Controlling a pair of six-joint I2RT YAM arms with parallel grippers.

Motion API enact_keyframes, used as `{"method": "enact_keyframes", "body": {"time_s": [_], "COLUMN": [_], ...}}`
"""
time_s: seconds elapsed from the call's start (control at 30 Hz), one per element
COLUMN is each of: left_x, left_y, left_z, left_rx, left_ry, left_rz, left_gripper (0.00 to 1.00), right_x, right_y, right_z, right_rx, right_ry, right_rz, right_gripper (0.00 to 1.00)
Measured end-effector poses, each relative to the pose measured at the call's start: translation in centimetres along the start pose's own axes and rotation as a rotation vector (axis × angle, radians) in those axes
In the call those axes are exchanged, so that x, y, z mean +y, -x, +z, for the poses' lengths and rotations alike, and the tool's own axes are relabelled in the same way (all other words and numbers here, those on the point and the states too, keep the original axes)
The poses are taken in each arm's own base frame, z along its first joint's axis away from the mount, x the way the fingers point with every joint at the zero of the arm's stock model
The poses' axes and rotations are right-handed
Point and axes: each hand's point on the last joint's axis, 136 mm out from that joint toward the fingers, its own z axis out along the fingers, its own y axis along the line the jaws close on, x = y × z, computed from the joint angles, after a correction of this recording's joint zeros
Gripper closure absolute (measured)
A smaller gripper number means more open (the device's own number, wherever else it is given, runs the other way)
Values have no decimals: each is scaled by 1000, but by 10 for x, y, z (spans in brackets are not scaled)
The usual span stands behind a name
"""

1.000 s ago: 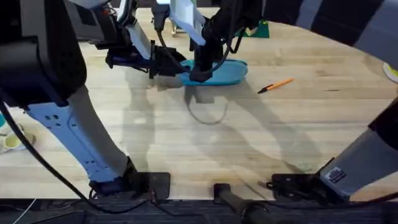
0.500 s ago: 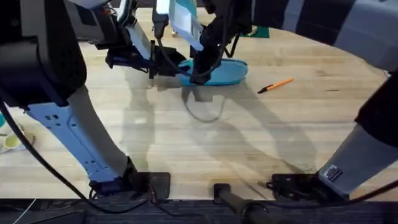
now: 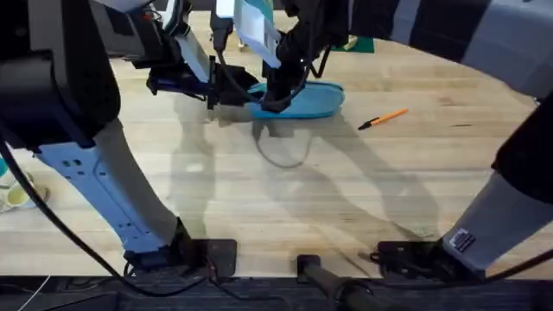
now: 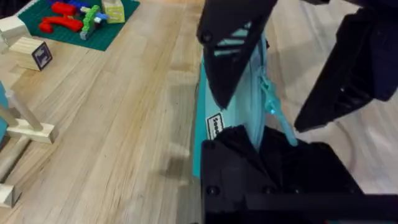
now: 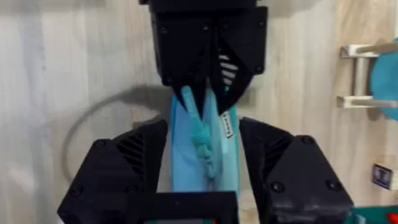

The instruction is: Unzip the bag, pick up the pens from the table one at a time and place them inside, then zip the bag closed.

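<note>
The light blue bag (image 3: 309, 101) lies at the far middle of the table (image 3: 346, 190), its zipper's teal pull (image 4: 273, 109) resting on top. My left gripper (image 3: 235, 92) (image 4: 261, 142) is shut on the bag's left end. Reaching across from the right, my right gripper (image 3: 276, 102) (image 5: 204, 152) stands open over the bag (image 5: 186, 155), one finger on each side of the zipper line, a little way from the left gripper. One orange pen (image 3: 383, 118) with a black tip lies on the wood to the right of the bag.
A green baseplate (image 4: 74, 25) with coloured bricks sits beyond the bag, with a small wooden block (image 4: 31, 53) and a wooden stand (image 4: 25, 127) near it. The thin looped shadow of an arm's cable falls on the table in front of the bag.
The right arm has shifted slightly over the bag and its gripper has crept a little toward the left gripper. The left arm, bag and pen have not moved.
</note>
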Motion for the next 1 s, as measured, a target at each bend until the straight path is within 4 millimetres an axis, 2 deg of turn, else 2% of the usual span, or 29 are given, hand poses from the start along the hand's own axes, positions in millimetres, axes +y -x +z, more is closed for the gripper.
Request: {"method": "enact_keyframes", "body": {"time_s": [0.2,0.43,0.5,0.6,0.67,0.87,1.0], "left_x": [0,0,0,0,0,0,0], "left_y": [0,0,0,0,0,0,1], "left_z": [0,0,0,0,0,0,0], "left_rx": [0,0,0,0,0,-1,-3], "left_ry": [0,0,0,0,0,0,0], "left_rz": [0,0,0,0,0,0,0], "left_gripper": [959,959,959,959,959,959,959], "right_x": [-5,-5,-6,-6,-7,-8,-8], "right_y": [-6,-10,-11,-11,-11,-10,-10], "right_z": [-4,-4,-4,-4,-4,-6,-7], "right_rx": [43,63,65,68,68,68,68], "right_ry": [-27,-29,-31,-33,-37,-40,-40], "right_rz": [0,5,4,2,1,1,1], "right_gripper": [320,442,498,761,856,959,963]}}
